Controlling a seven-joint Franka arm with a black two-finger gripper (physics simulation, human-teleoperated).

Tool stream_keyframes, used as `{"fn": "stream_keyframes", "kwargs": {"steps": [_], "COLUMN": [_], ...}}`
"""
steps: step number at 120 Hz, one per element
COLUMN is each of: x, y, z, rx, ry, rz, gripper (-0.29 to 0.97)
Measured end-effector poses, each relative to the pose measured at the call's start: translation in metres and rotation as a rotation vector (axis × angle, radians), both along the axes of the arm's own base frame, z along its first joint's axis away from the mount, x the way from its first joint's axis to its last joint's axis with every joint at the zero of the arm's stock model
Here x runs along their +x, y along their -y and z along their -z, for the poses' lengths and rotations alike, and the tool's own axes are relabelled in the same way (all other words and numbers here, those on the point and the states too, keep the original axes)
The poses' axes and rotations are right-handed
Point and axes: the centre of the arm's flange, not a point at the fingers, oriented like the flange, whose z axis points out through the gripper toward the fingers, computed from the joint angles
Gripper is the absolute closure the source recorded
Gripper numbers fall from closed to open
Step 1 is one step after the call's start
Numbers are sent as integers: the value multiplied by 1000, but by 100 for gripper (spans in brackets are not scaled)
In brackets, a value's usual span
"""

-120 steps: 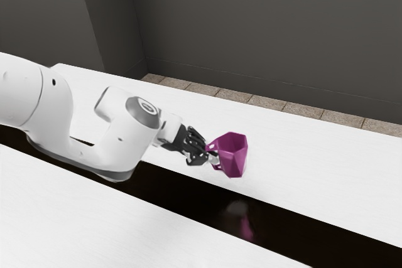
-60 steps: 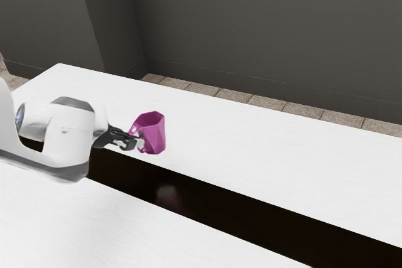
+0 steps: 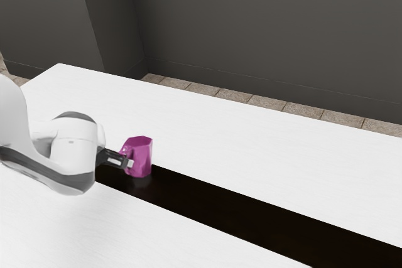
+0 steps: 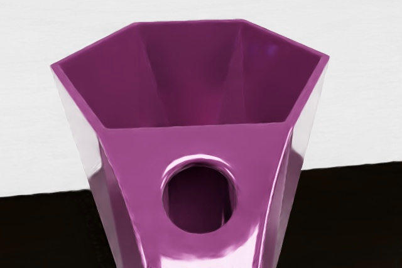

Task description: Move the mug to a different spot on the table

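The magenta faceted mug (image 3: 141, 154) is upright with its base over the dark glossy strip of the table. My gripper (image 3: 129, 160) reaches it from the exterior view's left and is shut on the mug's handle side. I cannot tell whether the mug's base touches the table. In the wrist view the mug (image 4: 188, 92) sits just under my hand, its six-sided mouth open toward the camera. Its handle (image 4: 200, 196), with a round hole, faces me.
A dark glossy strip runs between the far and near white parts of the table. Grey walls (image 3: 264, 23) and a strip of tiled floor (image 3: 282, 106) lie behind the table. The tabletop stretches bare toward the exterior view's right.
My arm has drawn back toward the exterior view's left, carrying the mug from the air further right down over the dark strip. The mug is lower and more upright now.
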Motion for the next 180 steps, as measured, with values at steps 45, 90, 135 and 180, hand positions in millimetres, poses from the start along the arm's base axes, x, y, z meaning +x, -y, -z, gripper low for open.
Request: {"fn": "stream_keyframes", "kwargs": {"steps": [45, 90, 135, 180], "x": [8, 0, 2, 2], "y": [1, 3, 3, 1], "z": [10, 19, 14, -22], "rx": [12, 13, 19, 31], "ry": [-9, -32, -19, 55], "rz": [22, 33, 38, 35], "gripper": [65, 22, 6, 3]}}
